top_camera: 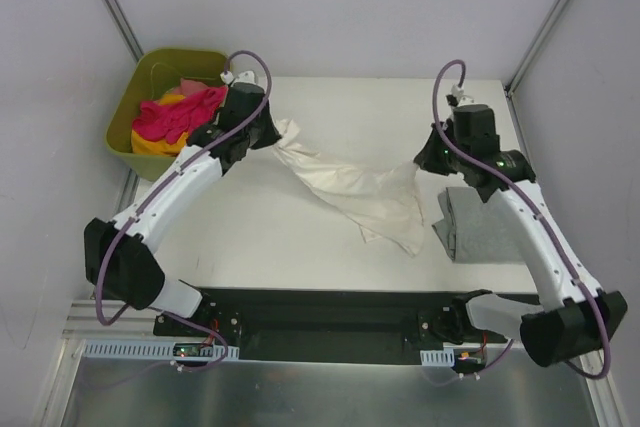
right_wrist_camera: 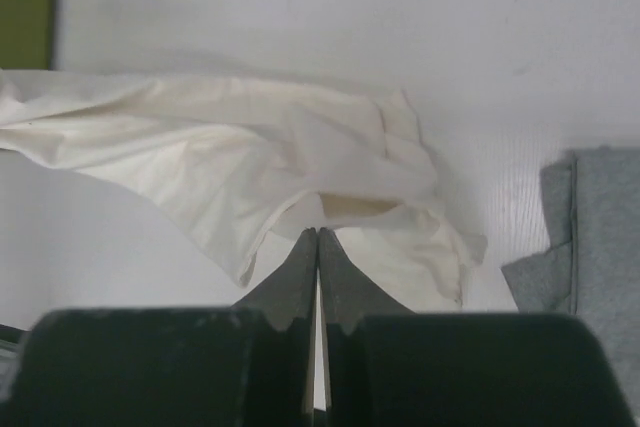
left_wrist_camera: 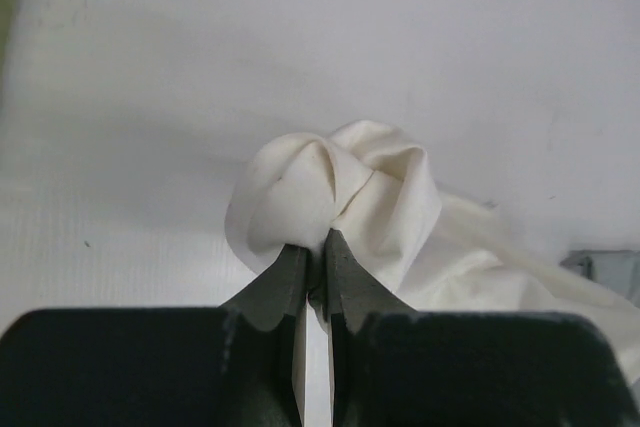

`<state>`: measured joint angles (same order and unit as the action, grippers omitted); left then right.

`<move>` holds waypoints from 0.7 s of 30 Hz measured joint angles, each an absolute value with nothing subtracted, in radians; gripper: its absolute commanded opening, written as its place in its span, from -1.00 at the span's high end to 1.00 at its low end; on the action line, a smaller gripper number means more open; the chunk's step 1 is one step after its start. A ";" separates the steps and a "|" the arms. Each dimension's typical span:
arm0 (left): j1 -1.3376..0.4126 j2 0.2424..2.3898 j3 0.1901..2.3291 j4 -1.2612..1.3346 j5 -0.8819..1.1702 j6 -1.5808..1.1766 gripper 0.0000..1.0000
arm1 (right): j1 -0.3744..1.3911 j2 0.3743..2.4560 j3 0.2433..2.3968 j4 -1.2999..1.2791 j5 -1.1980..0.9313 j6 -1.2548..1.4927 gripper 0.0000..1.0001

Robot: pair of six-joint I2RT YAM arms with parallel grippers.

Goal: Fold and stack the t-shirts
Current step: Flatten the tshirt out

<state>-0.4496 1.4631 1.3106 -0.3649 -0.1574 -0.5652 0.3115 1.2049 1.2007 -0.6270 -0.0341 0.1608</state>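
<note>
Looks like a lab robot cell. Boxed in behind and on both sides of the table by plain white panels on aluminium struts. Bolted along the table's near edge: black rail carrying two arms, purple cabling, exposed circuit boards. Olive plastic tub off its far-left corner.

I can read no text, label, brand, number or sign in my three views, not on the cream-white t-shirt, the grey t-shirt or the olive-green tub; fine marks on the pale strip at the near edge are too small to read
</note>
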 measured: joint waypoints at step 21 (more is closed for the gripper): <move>-0.450 0.934 1.561 -0.338 -0.300 -0.520 1.00 | 0.312 0.846 1.676 -0.445 -0.150 0.028 0.99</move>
<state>-0.4500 0.9337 1.5612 -0.3382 -0.3000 -0.5198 0.3122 0.8463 1.6760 -0.4446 -0.1505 0.0284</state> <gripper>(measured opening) 0.038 0.012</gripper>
